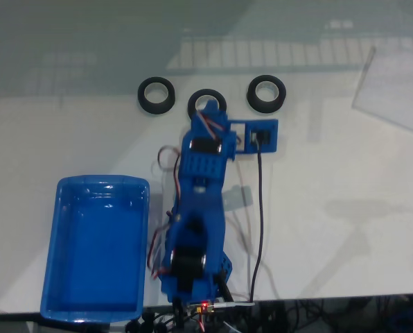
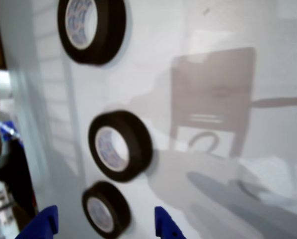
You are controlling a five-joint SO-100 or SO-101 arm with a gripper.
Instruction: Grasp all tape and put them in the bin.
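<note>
In the fixed view, the empty blue bin is sitting nearest, at the counter's front left, beside the arm's base. A black cable is trailing along the arm. Farther out, the gripper is hovering over the middle tape roll, its fingers partly open and holding nothing. The left roll and right roll are lying well apart on either side.

Blue arm stretched forward, fingers spread apart
</note>
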